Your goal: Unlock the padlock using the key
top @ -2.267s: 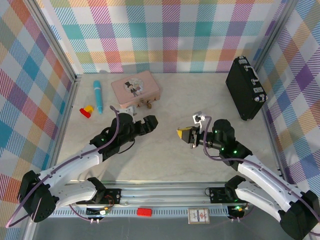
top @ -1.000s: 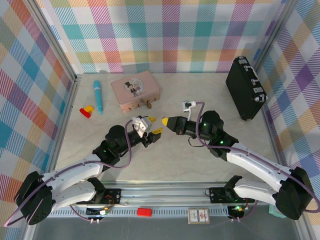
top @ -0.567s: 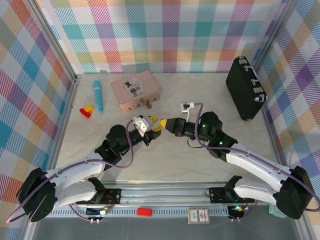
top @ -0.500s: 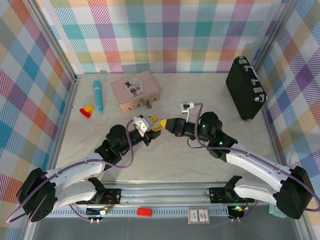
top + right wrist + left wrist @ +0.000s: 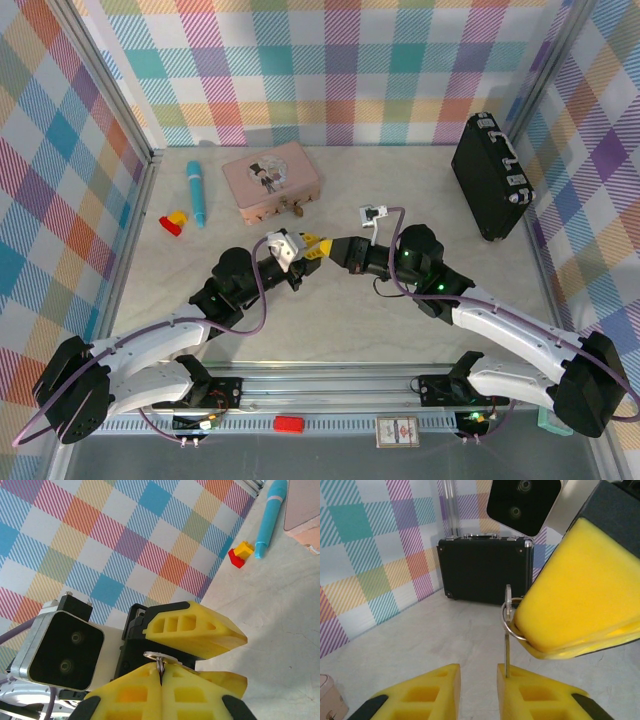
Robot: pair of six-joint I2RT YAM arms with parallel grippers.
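You are early in the job: the key is off the table, but the padlock is untouched. It sits at the front edge of the pink box, well apart from both arms. Your right gripper has its yellow fingers pressed together on the key's ring, and the blade hangs straight down from it. Your left gripper stands just beneath with its fingers apart. The blade's tip is right at the inner edge of one finger; whether it touches I cannot tell. In the top view the two grippers meet nose to nose over the middle of the table. This looks like a handover or a regrasp of the key. Left to do: settle the grip, carry the key to the padlock, steady the padlock, seat the blade in the keyhole, turn it, and free the shackle.
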